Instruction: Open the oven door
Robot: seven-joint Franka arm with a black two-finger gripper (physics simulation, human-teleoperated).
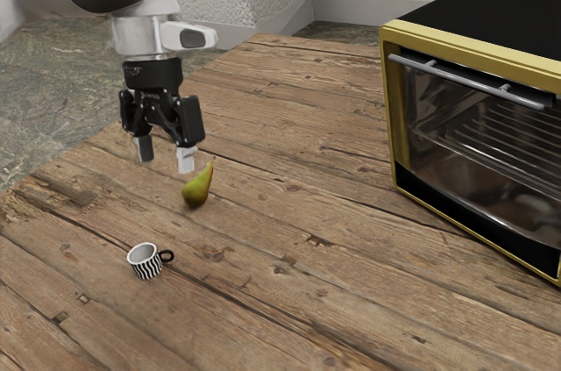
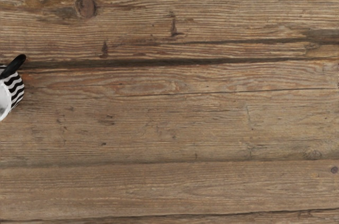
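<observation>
Oven door (image 1: 431,156) shut; gripper (image 1: 166,158) spread wide
Probably swings stiffly at the hinge; glass likely slippery; best gripped mid-bar on the handle (image 1: 469,82)

Plank table (image 1: 263,327) bearing striped mug (image 1: 146,267), pear (image 1: 197,191), oven (image 1: 491,7).

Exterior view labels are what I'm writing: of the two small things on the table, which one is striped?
The mug, with wavy black-and-white stripes and a dark handle. The other, the yellow-green pear, has neither stripes nor handle.
</observation>
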